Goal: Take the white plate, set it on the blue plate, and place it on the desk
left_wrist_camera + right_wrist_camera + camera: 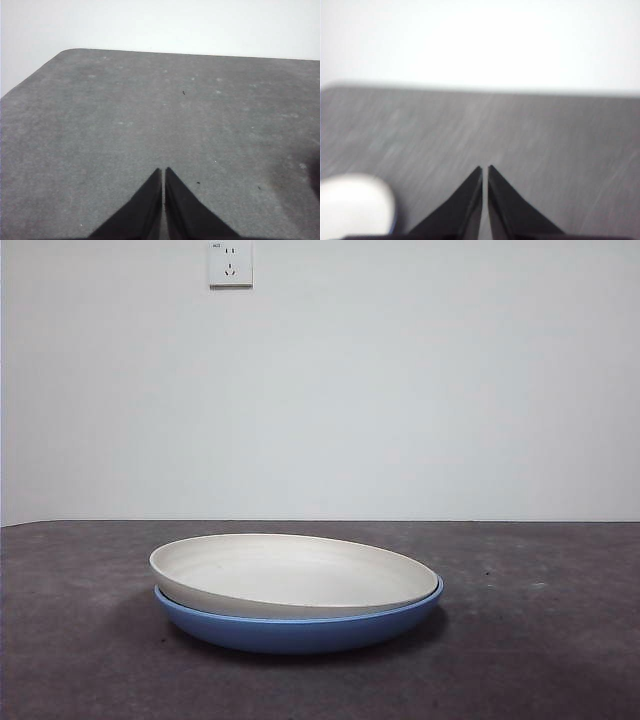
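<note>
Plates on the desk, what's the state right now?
The white plate sits nested in the blue plate on the desk, tilted a bit, one side riding higher. Nothing is holding either plate. The left hand is shut over bare desk. The right hand is also shut and empty, with the plates showing at the edge of its blurred wrist view.

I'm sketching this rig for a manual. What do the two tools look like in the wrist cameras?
Both look alike: the left tool and the right tool each show two plain matte black jaws, broad at the base and tapering to sharp points. No cables, markings or labels are visible. The right view is blurred.
</note>
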Action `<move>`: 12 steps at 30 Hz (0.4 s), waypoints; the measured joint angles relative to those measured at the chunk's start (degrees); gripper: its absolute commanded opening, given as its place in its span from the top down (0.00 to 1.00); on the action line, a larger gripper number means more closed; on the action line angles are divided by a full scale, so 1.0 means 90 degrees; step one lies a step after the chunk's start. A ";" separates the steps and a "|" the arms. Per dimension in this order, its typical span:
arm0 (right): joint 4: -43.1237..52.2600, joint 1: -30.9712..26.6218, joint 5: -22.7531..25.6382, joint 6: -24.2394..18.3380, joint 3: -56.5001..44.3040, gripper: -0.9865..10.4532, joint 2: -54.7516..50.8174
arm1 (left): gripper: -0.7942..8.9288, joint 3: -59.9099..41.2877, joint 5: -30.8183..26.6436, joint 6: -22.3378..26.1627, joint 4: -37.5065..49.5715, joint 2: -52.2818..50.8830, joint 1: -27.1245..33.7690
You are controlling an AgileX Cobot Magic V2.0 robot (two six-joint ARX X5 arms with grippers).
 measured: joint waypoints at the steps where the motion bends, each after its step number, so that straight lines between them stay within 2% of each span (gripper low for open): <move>1: 0.0469 -0.0066 0.0056 -0.0029 -0.0306 0.90 -0.0080 | 0.91 0.0000 0.0000 0.0000 0.0000 0.0000 0.0000; 4: 0.1239 -0.0204 0.0342 -0.0289 -0.1105 0.90 -0.0362 | 0.91 0.0000 0.0000 0.0000 0.0000 0.0000 0.0000; 9: 0.1248 -0.0352 0.0996 -0.0707 -0.1741 0.90 -0.0709 | 0.91 0.0000 0.0000 0.0000 -0.0002 0.0000 0.0000; 12: 0.1243 -0.0500 0.1144 -0.0816 -0.1870 0.90 -0.0801 | 0.91 0.0000 0.0000 0.0000 -0.0002 0.0000 0.0000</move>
